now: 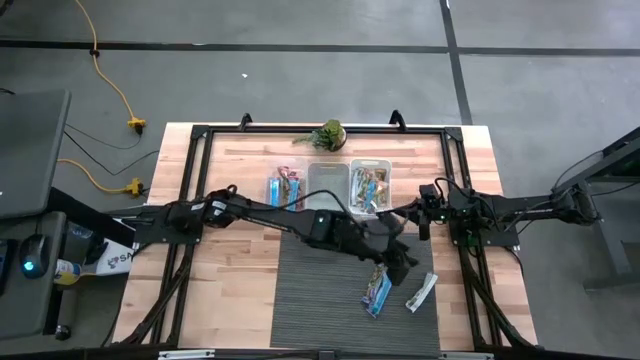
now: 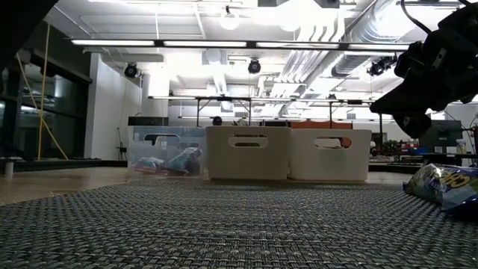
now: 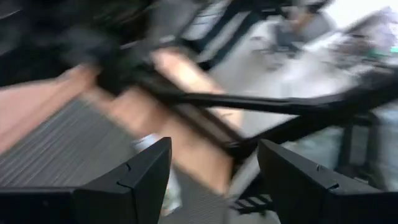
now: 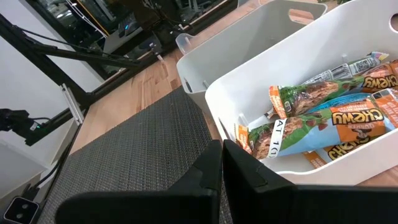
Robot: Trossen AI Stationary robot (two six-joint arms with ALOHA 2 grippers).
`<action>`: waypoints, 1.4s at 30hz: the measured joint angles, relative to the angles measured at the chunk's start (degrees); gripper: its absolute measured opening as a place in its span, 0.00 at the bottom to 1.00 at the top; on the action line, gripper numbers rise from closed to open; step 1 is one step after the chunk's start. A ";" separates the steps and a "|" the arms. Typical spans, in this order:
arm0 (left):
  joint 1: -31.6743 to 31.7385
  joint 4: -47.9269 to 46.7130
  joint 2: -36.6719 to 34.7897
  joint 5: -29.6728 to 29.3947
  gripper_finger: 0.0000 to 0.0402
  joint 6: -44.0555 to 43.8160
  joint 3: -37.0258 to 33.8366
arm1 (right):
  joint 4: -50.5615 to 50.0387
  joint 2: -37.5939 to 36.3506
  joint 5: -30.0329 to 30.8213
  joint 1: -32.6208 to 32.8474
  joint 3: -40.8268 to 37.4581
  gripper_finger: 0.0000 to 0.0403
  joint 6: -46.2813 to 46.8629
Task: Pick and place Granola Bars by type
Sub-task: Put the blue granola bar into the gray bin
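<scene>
We judge a pick underway: left gripper point(image 3: 211, 180), fingers apart, hangs over the blue bar point(image 1: 377, 291) on the mat point(image 1: 320, 300); right gripper point(image 4: 222, 163), fingers together, waits beside the right bin point(image 1: 353, 166).

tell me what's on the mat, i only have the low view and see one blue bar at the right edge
Observer: The high view shows two. The blue bar and a white-silver bar lie side by side on the mat, not touching.
Operator: anything in the middle bin
Observer: From above, the middle bin looks empty.
Operator: either gripper carrying a bar
Observer: No. The left gripper is open with nothing between its fingers. The right gripper is shut and empty, next to the right bin, which holds orange-brown bars.
</scene>
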 joint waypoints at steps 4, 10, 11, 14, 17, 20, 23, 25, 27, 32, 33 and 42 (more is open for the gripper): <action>-1.40 -10.28 0.00 -6.41 0.59 -6.09 0.00 | 0.00 0.00 0.01 0.01 0.00 0.00 0.00; -1.38 -17.21 2.29 -6.52 0.59 -13.26 -0.50 | -0.02 0.00 0.00 0.00 0.00 0.00 0.00; -1.34 -16.60 2.93 -5.70 0.59 -13.37 -0.50 | -0.02 0.00 0.00 0.01 0.00 0.00 0.00; -1.29 -16.20 5.07 -2.91 0.59 -14.16 -0.40 | 0.00 0.02 0.02 -0.01 0.00 0.00 0.00; -1.35 -17.94 7.68 -0.46 0.59 -14.98 -0.55 | 0.03 0.06 0.02 -0.01 0.00 0.00 0.00; -1.33 -18.65 9.83 0.88 0.59 -16.60 -0.55 | 0.02 0.00 0.02 0.00 0.00 0.00 0.00; -1.29 -18.95 11.15 2.97 0.59 -17.74 -0.51 | 0.04 0.00 0.02 0.01 0.00 0.00 0.00; -1.28 -19.17 11.86 3.67 0.59 -17.82 -0.48 | 0.02 0.02 0.02 0.01 0.00 0.00 0.00; -1.30 -19.21 12.46 3.87 0.59 -17.88 -0.48 | 0.02 0.00 0.02 0.00 0.00 0.00 0.00; -1.28 -20.08 12.85 3.88 0.59 -17.86 -0.48 | 0.00 0.04 0.02 -0.01 0.00 0.00 0.00; -1.28 -20.45 12.85 3.80 0.59 -17.82 -0.46 | 0.00 0.04 0.00 0.01 0.00 0.00 0.00; -1.26 -20.85 13.36 2.96 0.59 -15.16 -0.42 | 0.00 0.04 0.02 0.01 0.00 0.00 0.00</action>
